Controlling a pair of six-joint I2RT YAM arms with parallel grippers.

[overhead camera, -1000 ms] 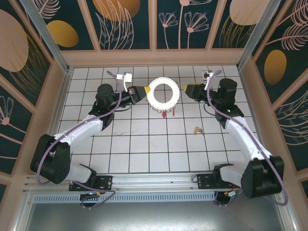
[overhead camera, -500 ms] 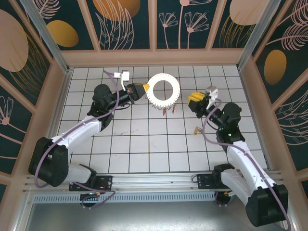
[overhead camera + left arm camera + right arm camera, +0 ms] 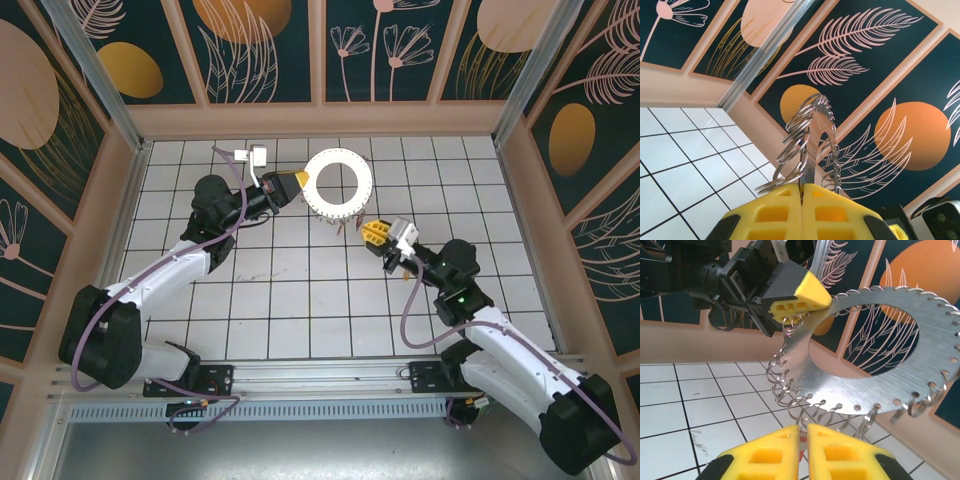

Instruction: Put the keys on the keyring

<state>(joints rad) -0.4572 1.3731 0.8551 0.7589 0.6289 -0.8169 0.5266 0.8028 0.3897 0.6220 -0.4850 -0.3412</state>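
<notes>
Top external view: the left gripper [image 3: 299,184] pinches the left rim of the keyring [image 3: 340,159], holding it above the far bench [image 3: 300,300], while the right gripper [image 3: 374,231], nearly closed, sits just beside its near-right rim.

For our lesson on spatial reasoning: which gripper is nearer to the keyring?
Left. The left gripper is clamped on the keyring at its rim, on the ring's left side in the top view. The right gripper sits just off the ring's near edge, by the loops.
</notes>
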